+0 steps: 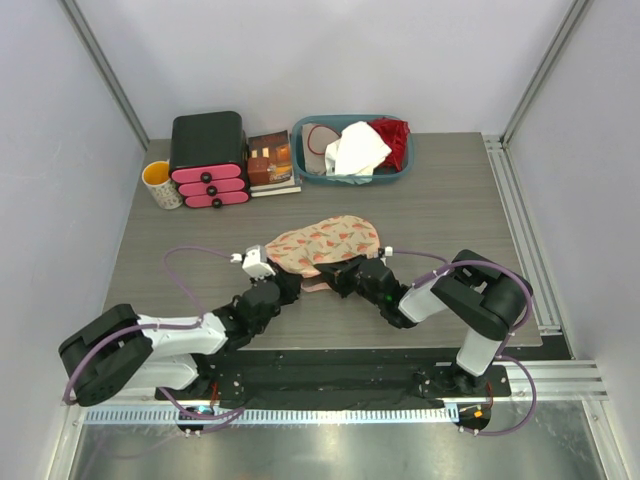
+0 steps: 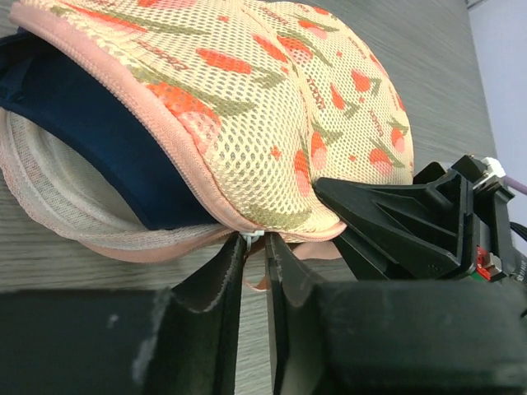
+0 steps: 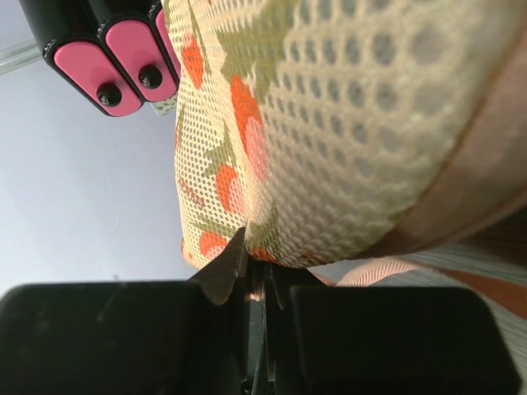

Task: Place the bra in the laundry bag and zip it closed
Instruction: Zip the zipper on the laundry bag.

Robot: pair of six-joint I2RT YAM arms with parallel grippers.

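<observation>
The laundry bag [image 1: 325, 240], cream mesh with a reddish floral print and pink trim, lies at mid table. Its lid is down over the dark navy bra [image 2: 90, 123], which shows through the unzipped gap on the left. My left gripper [image 2: 255, 243] sits at the bag's near edge [image 2: 247, 107]. Its jaws are almost together on the white zipper pull [image 2: 252, 238], with a pink tab hanging between them. My right gripper [image 3: 259, 267] is shut on the bag's mesh edge [image 3: 329, 123] beside it. In the top view both grippers [image 1: 293, 285] [image 1: 340, 272] meet at the bag's front.
At the back of the table, a teal basket [image 1: 352, 181] holds a white cloth [image 1: 355, 150] and a red garment [image 1: 395, 140]. To its left are a book [image 1: 270, 160], a black box with pink drawers [image 1: 208, 160] and a mug [image 1: 162, 185].
</observation>
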